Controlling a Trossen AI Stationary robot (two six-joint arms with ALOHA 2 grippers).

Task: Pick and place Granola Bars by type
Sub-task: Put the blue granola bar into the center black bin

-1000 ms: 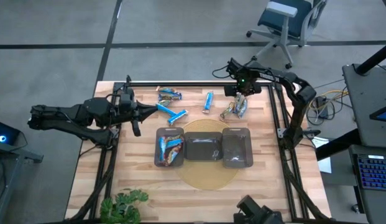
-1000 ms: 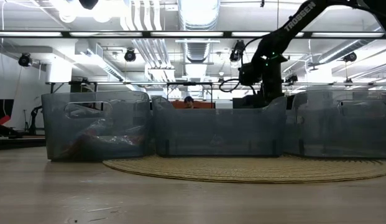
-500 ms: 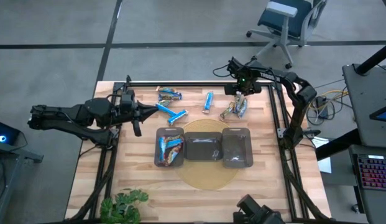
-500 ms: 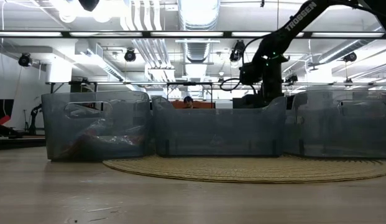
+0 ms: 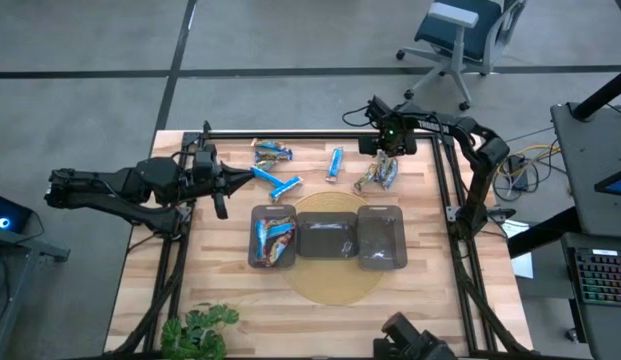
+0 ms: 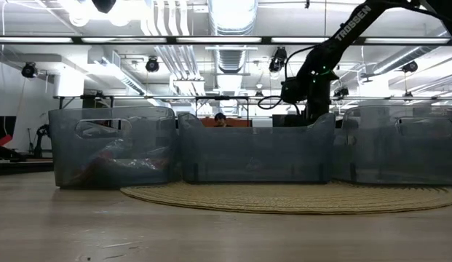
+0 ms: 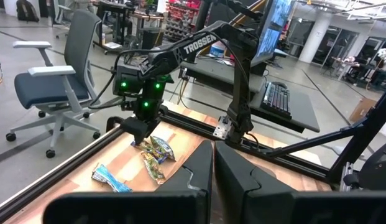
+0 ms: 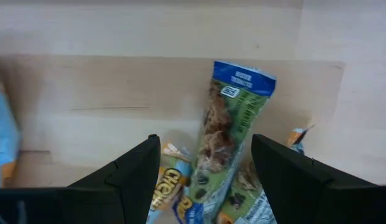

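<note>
At the left side of the desk (image 5: pixel 230 300) the left arm is held high and level, its left hand (image 5: pixel 219 195) pinched fully shut on nothing, its two dark fingers (image 7: pixel 199 168) pressed together and hovering just left of the loose bars. Next along, several blue bars (image 5: pixel 275 183) lie scattered on the bare wood near the far edge, with another single blue bar (image 5: pixel 335 162) lying apart from them toward the middle. Nearer the front, three dark see-through trays stand side by side, partly on a round woven mat (image 5: pixel 335 285): the left tray (image 5: pixel 255 245) holds a heap of mixed blue and orange wrappers, while what the middle tray (image 5: pixel 328 237) and the right tray (image 5: pixel 381 238) hold is too dim to tell. Farther right, near the far right corner, a small pile of green and brown bars (image 5: pixel 378 175) lies on the wood. The right hand (image 5: pixel 390 148) hangs directly above this pile, pointing down, its fingers (image 8: pixel 133 171) spread partway and straddling a green-wrapped bar (image 8: pixel 233 134) with a blue end, gripping nothing. A potted plant (image 5: pixel 198 330) sits at the desk's near left corner.
</note>
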